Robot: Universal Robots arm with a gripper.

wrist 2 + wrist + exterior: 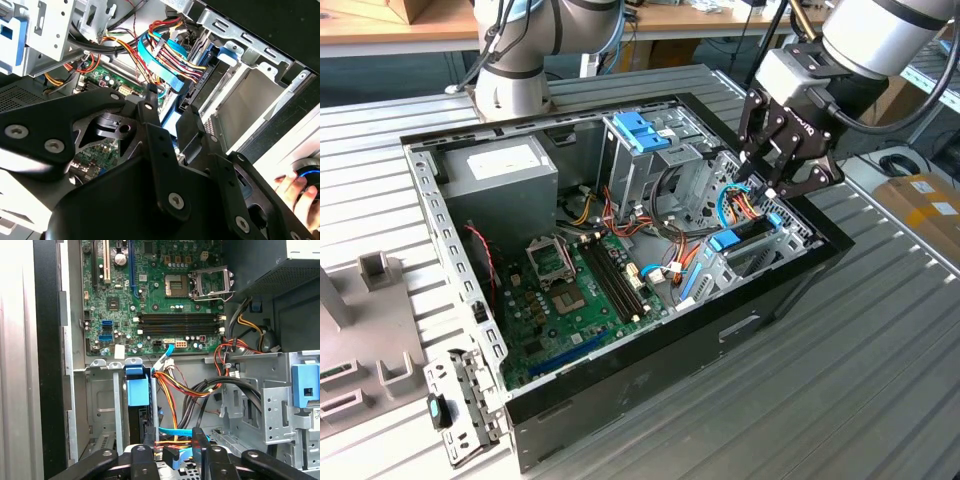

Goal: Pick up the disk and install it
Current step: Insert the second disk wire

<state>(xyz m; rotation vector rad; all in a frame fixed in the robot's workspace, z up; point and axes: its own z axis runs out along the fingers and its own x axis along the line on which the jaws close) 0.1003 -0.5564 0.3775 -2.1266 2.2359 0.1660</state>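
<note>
While the disk [738, 238] already sits in its bay at four o'clock, the gripper [767, 185] hangs above it, seemingly empty and parted.

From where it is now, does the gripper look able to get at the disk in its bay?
Probably yes, though it looks tight. The gripper hangs just above the disk, jaws open. The cables cross close beside the disk and might catch a finger.

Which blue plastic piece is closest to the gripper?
The blue-railed disk, just below the gripper; the lighter blue tab atop the upright cage is farther off.
</note>
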